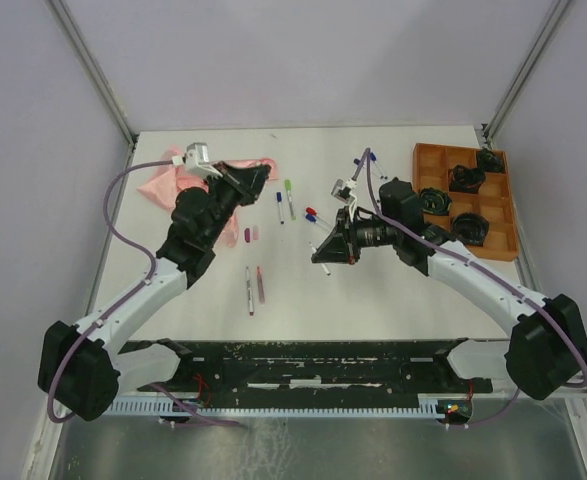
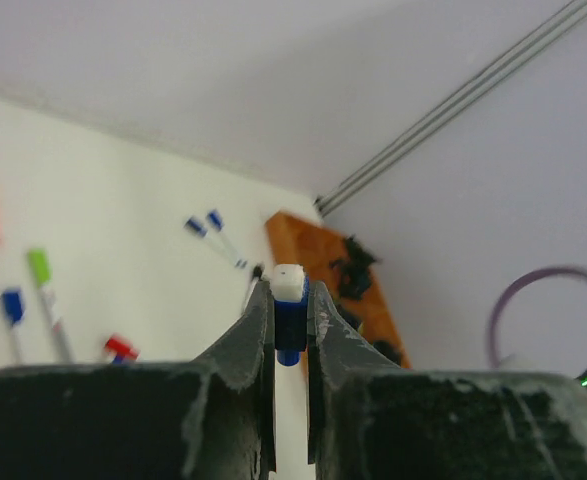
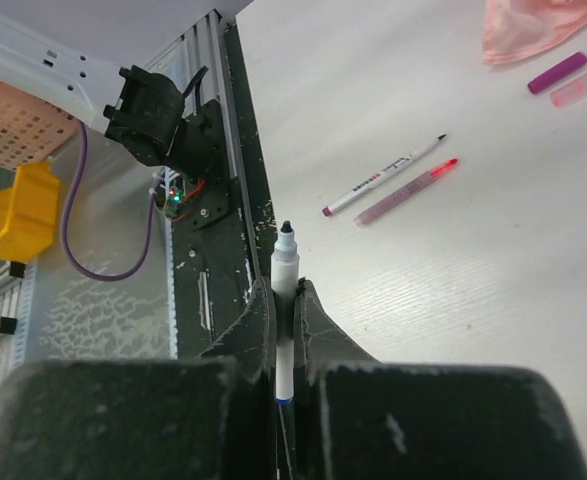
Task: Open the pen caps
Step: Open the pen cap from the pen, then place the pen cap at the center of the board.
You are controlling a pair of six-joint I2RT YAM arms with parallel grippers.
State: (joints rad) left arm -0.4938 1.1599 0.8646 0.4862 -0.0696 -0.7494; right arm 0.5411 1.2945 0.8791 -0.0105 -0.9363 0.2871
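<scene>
The left gripper [image 2: 290, 305] is pinched tight on a stubby blue plastic cap [image 2: 289, 318] with a squared white plug at its top. The cap stands upright between the scuffed black fingers [image 2: 256, 345] (their edges are chipped pale). The right gripper [image 3: 286, 300] is clamped just as narrowly on a slim white-barrelled marker pen [image 3: 285, 262]. The pen's dark conical tip stands bare above the jaws, and a blue band shows low on its barrel. Both are held off the matte white table [image 1: 373, 300]. On the table a stubby purple cap [image 3: 558, 72] lies just beside a translucent pink cap [image 3: 580, 90]. A thin white pen [image 3: 383, 177] lies alongside a translucent pink pen [image 3: 405, 192], and there is also a green-capped pen [image 1: 289, 195]. A crumpled pink cloth [image 1: 163, 185] lies at the far left, and a compartmented orange tray [image 1: 433, 160] sits at the far right.
</scene>
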